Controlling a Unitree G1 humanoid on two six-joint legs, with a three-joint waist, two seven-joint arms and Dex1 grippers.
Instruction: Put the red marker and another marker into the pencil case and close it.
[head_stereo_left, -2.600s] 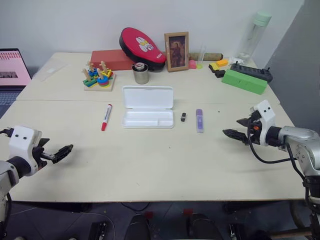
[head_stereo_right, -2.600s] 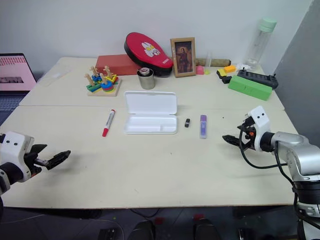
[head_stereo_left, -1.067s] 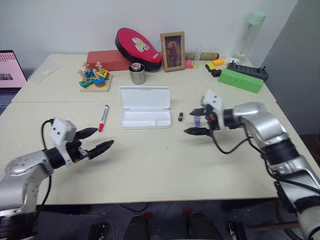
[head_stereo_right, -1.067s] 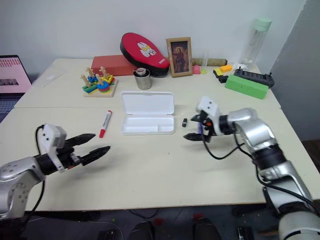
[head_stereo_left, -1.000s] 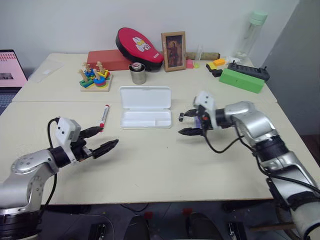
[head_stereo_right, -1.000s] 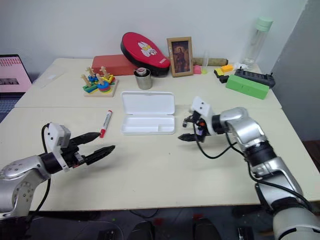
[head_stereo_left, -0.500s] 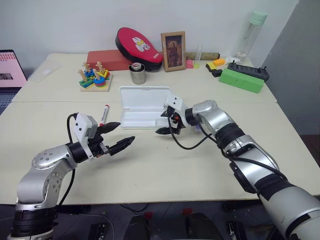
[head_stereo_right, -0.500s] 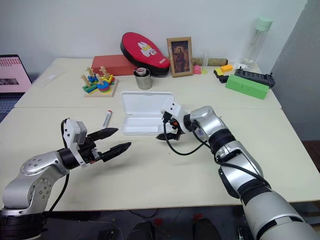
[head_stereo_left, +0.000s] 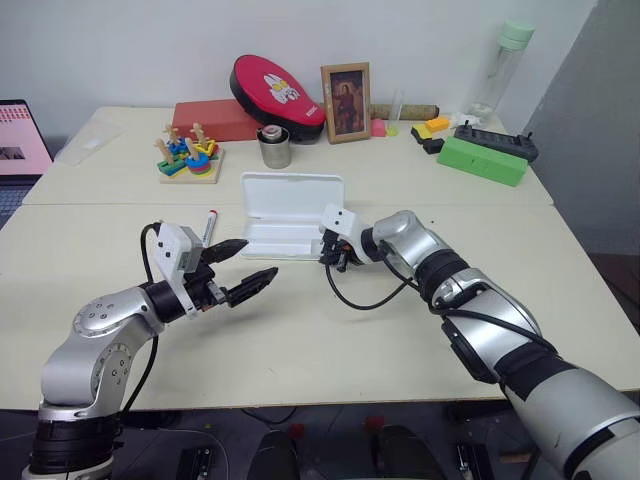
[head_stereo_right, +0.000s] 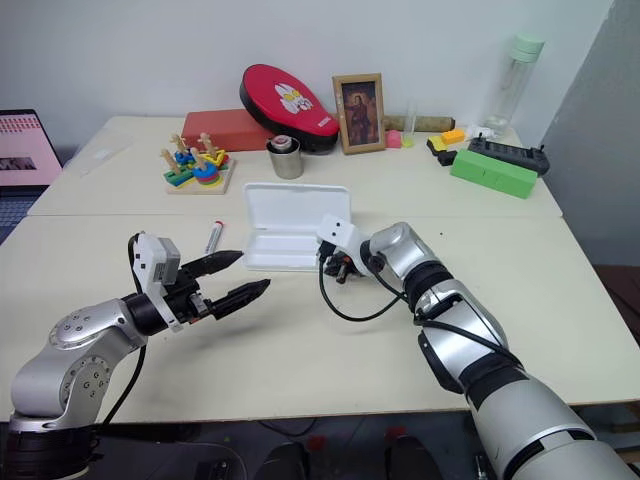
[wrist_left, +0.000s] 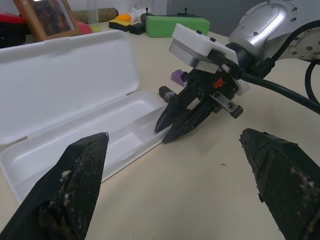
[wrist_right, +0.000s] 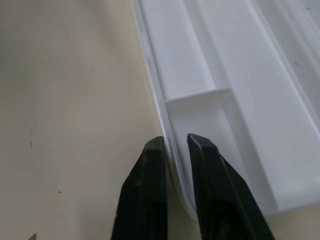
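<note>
The pencil case (head_stereo_left: 292, 216) is seen lying open on the table (head_stereo_left: 330, 330), its lid raised towards the far side and its shallow tray nearer the robot. The right gripper (head_stereo_left: 331, 259) is placed at the near right corner of the tray. Its fingers (wrist_right: 150, 200) are closed narrowly on the thin front rim of the case: in the right wrist view one finger is seen outside the rim and the other just inside it, so the white edge is pinched between them.

The left gripper (head_stereo_left: 245, 270) is held above the table, to the left of the case and apart from it. Its fingers (wrist_left: 75, 190) are spread wide and nothing is held in them.

The red marker (head_stereo_left: 209, 227) is lying on the table just to the left of the case, partly hidden behind the left gripper's white body. The purple highlighter (wrist_left: 178, 77) is seen in the left wrist view, on the table behind the right gripper, and a small black object (wrist_left: 166, 92) lies beside it, close to the right end of the case.

At the back of the table a green box (head_stereo_left: 489, 160), a framed picture (head_stereo_left: 347, 89) and a metal cup (head_stereo_left: 274, 146) are standing.
</note>
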